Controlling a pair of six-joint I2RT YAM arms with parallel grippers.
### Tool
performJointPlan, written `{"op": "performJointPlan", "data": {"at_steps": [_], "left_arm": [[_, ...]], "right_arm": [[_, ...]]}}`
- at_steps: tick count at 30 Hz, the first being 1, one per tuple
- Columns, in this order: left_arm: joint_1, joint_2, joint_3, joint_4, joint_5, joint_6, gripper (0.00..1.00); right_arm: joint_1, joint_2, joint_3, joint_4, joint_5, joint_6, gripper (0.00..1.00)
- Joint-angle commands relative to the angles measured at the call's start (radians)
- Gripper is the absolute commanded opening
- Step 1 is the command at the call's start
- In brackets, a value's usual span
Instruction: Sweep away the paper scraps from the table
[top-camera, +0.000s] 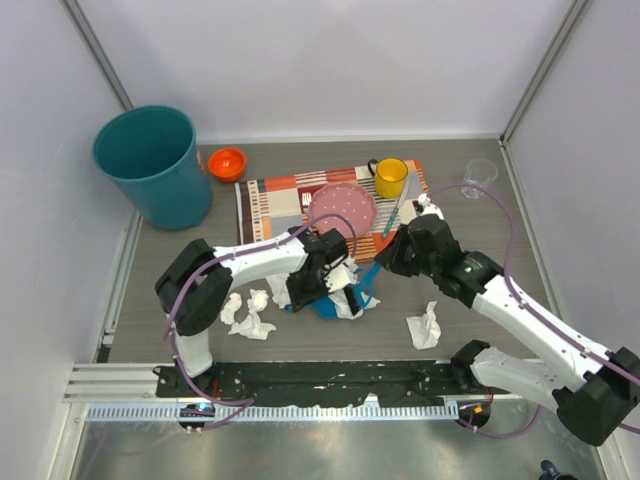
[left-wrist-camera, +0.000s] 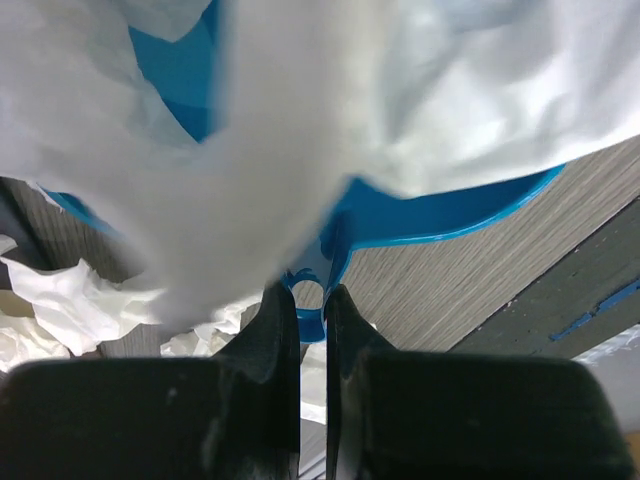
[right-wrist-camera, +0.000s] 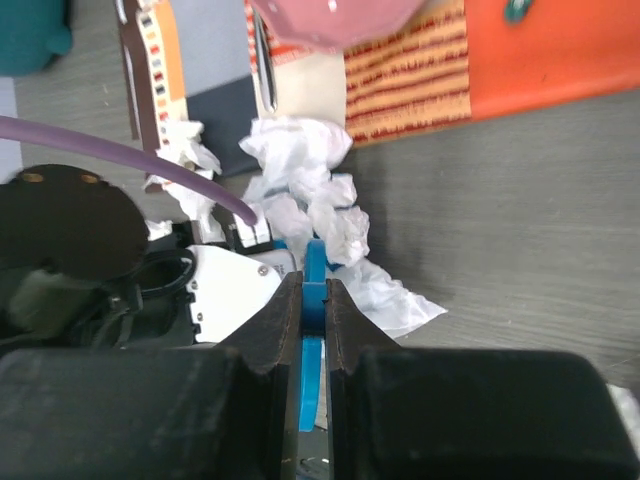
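My left gripper (top-camera: 318, 275) is shut on the handle of a blue dustpan (left-wrist-camera: 310, 300), whose pan (top-camera: 328, 308) lies on the table (top-camera: 300, 345) in front of the placemat. Crumpled white paper scraps (left-wrist-camera: 300, 120) fill the pan and blur most of the left wrist view. A few more paper scraps lie left of the pan, and one (top-camera: 425, 328) lies alone to its right. My right gripper (top-camera: 392, 258) is shut on a thin blue brush handle (right-wrist-camera: 315, 290), just right of the pan. Beyond those fingers, a paper scrap (right-wrist-camera: 300, 180) is piled against the placemat's edge.
A teal bin (top-camera: 155, 160) stands at the back left with an orange bowl (top-camera: 227, 162) beside it. The patchwork placemat (top-camera: 280, 200) carries a pink plate (top-camera: 342, 207) and a yellow mug (top-camera: 390, 177). A clear cup (top-camera: 480, 175) stands at the back right.
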Motion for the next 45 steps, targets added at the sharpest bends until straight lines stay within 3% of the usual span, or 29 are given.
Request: {"op": "performJointPlan", "data": {"at_steps": [1,14,23,45], "left_arm": [[0.016,-0.073,0.027,-0.031,0.017,0.003,0.00],[0.036,-0.111,0.062,-0.081,0.058,-0.001,0.00],[0.131,-0.114,0.164,-0.189,0.100,0.006,0.00],[0.326,-0.204,0.349,-0.361,0.026,0.055,0.00]], "right_arm": [[-0.007,-0.091,0.144,-0.075,0.108,-0.067,0.01],[-0.008,-0.156,0.255,-0.207,0.287,-0.136,0.01],[-0.008,-0.193,0.285,-0.257,0.384,-0.168,0.01],[-0.008,-0.154,0.267,-0.201,0.335,-0.180,0.01]]}}
